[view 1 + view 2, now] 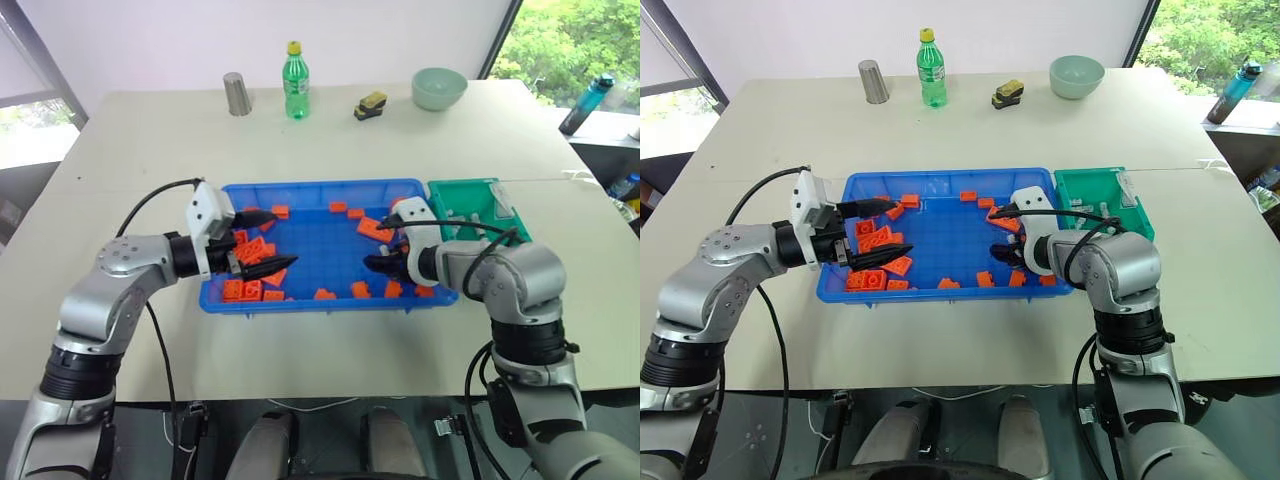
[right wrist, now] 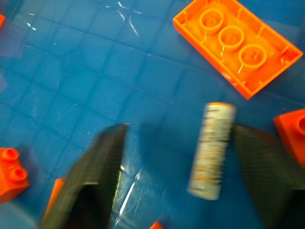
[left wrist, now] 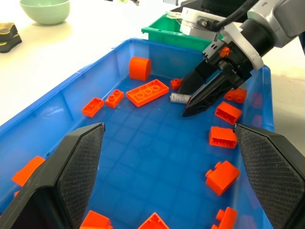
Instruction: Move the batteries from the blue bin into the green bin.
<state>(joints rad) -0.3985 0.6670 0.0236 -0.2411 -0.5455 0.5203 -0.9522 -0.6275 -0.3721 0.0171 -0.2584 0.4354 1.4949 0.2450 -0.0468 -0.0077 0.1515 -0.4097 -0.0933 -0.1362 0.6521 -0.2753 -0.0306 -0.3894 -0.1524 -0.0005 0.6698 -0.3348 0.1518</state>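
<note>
Nearest you, your left gripper [image 1: 262, 243] is hovering over the nine o'clock end of the blue bin [image 1: 310, 300], jaws spread wide and holding nothing.

Further in, toward three o'clock, your right gripper [image 3: 194, 101] is reaching down to the bin floor. Its jaws are standing apart in the right wrist view and gripping nothing yet; whether they are mid-close, you cannot tell from the pictures.

The battery [image 2: 212, 149] is lying flat on the gridded floor between those two fingers, much closer to one finger than the other. Its long axis is running along the fingers, not across them, so it looks placed for a pinch across its narrow width. A long orange brick [image 2: 237, 44] is lying just beyond its far end, not touching.

Your right arm is clearly the nearer one.

Farthest, at three o'clock beside the blue bin, the green bin [image 1: 452, 196] is waiting, with a few pale pieces already inside.
</note>
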